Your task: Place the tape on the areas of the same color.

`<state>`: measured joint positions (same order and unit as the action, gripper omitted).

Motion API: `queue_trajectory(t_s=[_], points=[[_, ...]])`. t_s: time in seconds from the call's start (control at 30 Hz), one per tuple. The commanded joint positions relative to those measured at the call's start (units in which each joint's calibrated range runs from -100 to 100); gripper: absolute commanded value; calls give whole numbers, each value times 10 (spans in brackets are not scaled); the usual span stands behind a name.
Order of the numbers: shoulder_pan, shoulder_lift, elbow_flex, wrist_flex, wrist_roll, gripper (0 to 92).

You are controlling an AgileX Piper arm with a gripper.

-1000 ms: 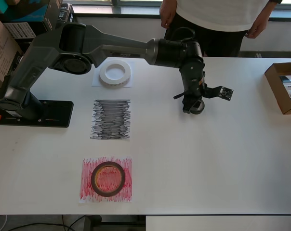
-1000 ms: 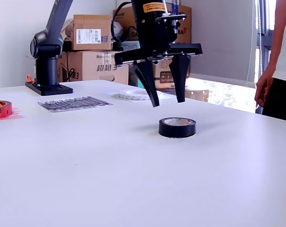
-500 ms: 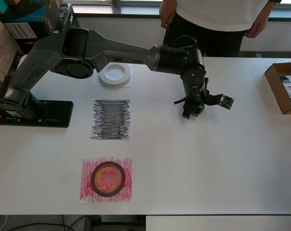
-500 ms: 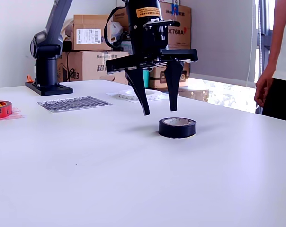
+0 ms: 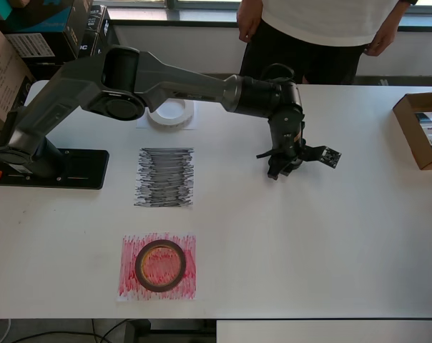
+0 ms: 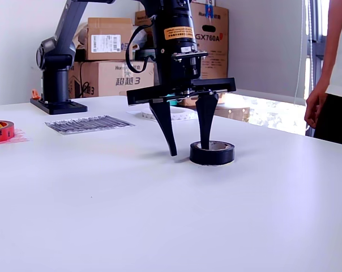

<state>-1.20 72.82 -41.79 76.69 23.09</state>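
Black roll [image 6: 212, 153] lies flat on bare desk [image 6: 159, 215], well right of the black sheet [image 5: 164, 177] in overhead view. Gripper [image 6: 187, 148] jaws part open, holding nothing, one finger inside the core, one outside. Looks light, stiff; pinch the wall.

You see a white table [image 5: 330, 243], stacked cardboard boxes [image 6: 111, 59] behind it, daylight from a window [image 6: 315, 45] on the exterior view's right.
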Motion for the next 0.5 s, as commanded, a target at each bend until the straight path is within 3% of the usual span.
queue_trajectory(t_s=[0.0,0.27,0.37,0.47], points=[[0,4,2,-1,-7,520],[0,8,2,-1,-7,488],[0,8,2,-1,-7,371],[0,8,1,0,-7,161]])
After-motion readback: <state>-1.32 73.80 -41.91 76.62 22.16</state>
